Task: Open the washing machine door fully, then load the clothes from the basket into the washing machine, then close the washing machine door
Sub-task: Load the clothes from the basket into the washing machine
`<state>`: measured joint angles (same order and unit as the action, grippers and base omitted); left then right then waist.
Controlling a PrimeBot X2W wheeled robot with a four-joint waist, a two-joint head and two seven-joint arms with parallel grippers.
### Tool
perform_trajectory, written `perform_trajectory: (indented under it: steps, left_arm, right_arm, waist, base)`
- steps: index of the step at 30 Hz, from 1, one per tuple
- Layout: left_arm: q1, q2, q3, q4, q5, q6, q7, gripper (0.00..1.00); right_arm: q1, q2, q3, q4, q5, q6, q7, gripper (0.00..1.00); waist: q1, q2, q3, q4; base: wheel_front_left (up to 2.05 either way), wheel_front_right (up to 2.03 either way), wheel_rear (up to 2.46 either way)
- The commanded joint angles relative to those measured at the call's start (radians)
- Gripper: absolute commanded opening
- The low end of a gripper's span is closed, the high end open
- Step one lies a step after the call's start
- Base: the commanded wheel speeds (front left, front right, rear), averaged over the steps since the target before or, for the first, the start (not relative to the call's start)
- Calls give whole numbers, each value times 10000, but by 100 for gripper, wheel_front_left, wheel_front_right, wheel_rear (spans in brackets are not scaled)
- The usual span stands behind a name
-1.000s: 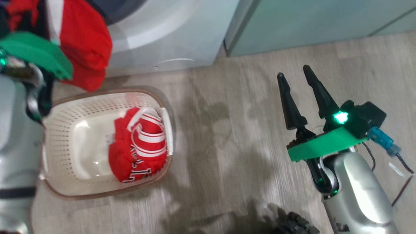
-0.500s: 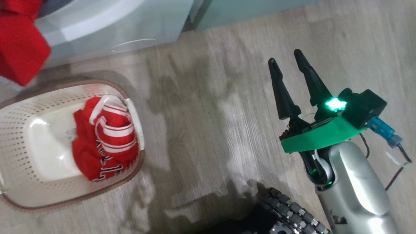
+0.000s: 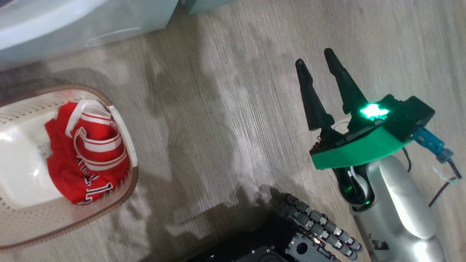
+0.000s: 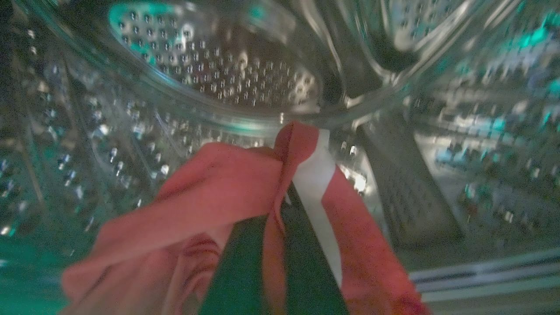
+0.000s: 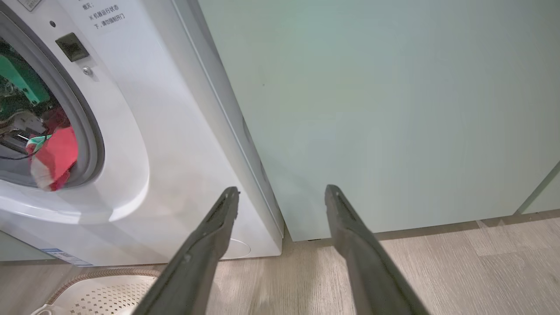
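Small black Chinese print on the washing machine [image 5: 175, 131] front, not clearly legible; white block digits, apparently "11", on the clothes [image 3: 83, 153].

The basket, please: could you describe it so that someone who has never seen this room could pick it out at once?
Start at the white front-loading washing machine beside the pale green cabinet. On the wood-look floor just in front of it sits the basket, a cream tub. Its perforated walls, brown rim and the red, white-striped clothes inside set it apart.
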<state>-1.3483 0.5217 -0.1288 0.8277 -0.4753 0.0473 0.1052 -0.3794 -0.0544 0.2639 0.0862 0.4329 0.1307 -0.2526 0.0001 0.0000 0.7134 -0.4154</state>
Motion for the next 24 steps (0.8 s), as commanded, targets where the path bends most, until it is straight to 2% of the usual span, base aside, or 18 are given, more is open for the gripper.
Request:
perform_trajectory:
  steps: [1,8,15,20,21,22,23,24]
  left_arm:
    - [-526,572,240,-391,18,-25,-375,0]
    - [-1115,785,258,-459,309,-159,-2321,0]
    - [-610,747,18,732,277,-355,-2071,0]
    - [-594,783,-301,1031,447,-493,-1857,0]
    - [-602,785,-372,1068,498,-496,-1832,7]
    - [-618,777,-396,1106,506,-482,-1827,51]
    - [-623,791,-464,1123,573,-458,-1858,100]
    - [-621,801,-523,1138,634,-423,-1885,100]
  right_arm:
    - [126,42,173,-364,115,0,-91,100]
    - [124,42,283,-493,245,0,-91,100]
    - [54,42,365,-485,364,0,-91,100]
    - [-31,42,381,-467,381,0,-91,100]
    - [-37,42,382,-460,384,0,-91,100]
    - [-42,42,386,-446,390,0,-91,100]
    - [-49,42,393,-433,400,0,-91,100]
    - [-56,42,400,-424,410,0,-91,100]
  waist:
    - [-1,0,145,-77]
    - [-1,0,427,-124]
    - [-1,0,513,-65]
    - [-1,0,514,-31]
    - [-1,0,503,-20]
    - [-1,0,494,-12]
    - [-1,0,482,-7]
    - [-1,0,470,-4]
  base:
    - [0,0,0]
    - [0,0,0]
    - [0,0,0]
    - [0,0,0]
    - [0,0,0]
    - [0,0,0]
    - [0,0,0]
    - [0,0,0]
